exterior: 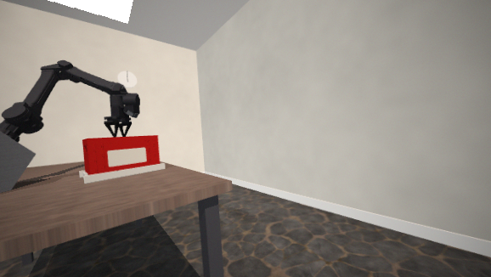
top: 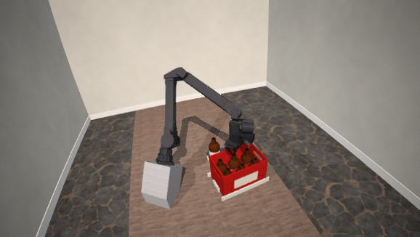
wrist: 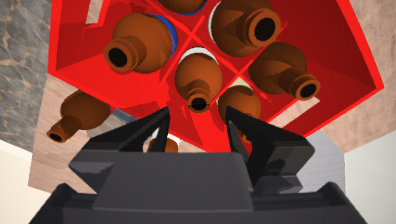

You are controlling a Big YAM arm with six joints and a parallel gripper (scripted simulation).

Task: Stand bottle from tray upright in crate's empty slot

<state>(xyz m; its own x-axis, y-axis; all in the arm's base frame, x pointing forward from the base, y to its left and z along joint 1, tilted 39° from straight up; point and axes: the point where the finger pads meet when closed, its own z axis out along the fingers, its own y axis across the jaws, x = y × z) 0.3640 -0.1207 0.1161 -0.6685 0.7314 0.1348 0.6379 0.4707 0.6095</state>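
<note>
The red crate [top: 240, 171] stands on the wooden table and holds several brown bottles upright. My gripper [top: 232, 150] hangs just above the crate's back row, fingers pointing down. In the wrist view the gripper [wrist: 196, 112] is open, and a brown bottle [wrist: 198, 80] stands in a crate slot right below, its mouth just beyond the fingertips and free of them. Another brown bottle [top: 213, 145] stands on the tray behind the crate; it also shows in the wrist view [wrist: 80, 114], outside the crate wall. The side view shows the gripper [exterior: 119, 133] just above the crate's rim [exterior: 121, 138].
The crate rests on a flat white base [top: 244, 189]. The arm's grey pedestal [top: 161, 183] stands at the crate's left. The table's edge and leg [exterior: 210, 229] are close to the crate's right side in the side view.
</note>
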